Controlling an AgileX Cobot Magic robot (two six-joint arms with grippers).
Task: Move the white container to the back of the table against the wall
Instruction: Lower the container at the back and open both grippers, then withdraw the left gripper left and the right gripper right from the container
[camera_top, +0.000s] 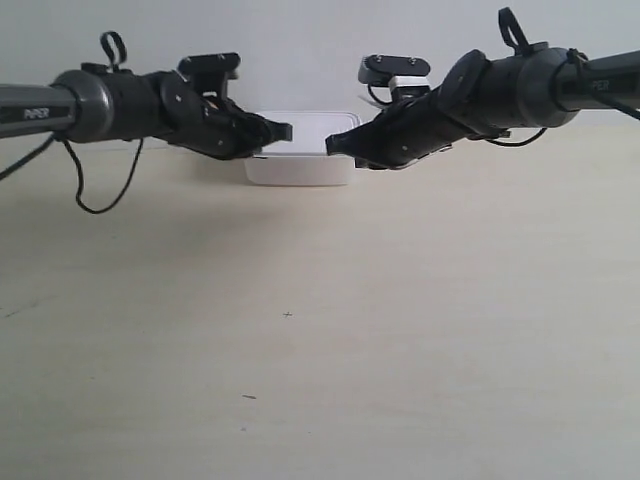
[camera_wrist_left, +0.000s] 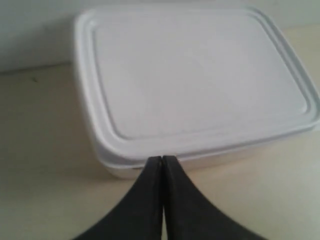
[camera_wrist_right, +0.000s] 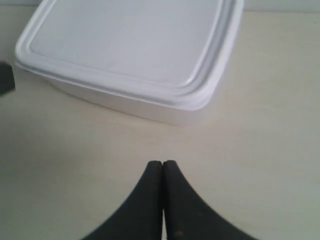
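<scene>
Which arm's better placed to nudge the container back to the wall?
Left, probably: the left gripper, shut, has its tips right at the container side under the lid rim. The right gripper, also shut, has bare table between.

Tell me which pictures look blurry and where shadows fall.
Exterior view: sharpest, dim, soft shadows on the table. Left wrist view: box washed out, the shut hand blurred. Right wrist view: soft focus, faint shadow beside the box.
</scene>
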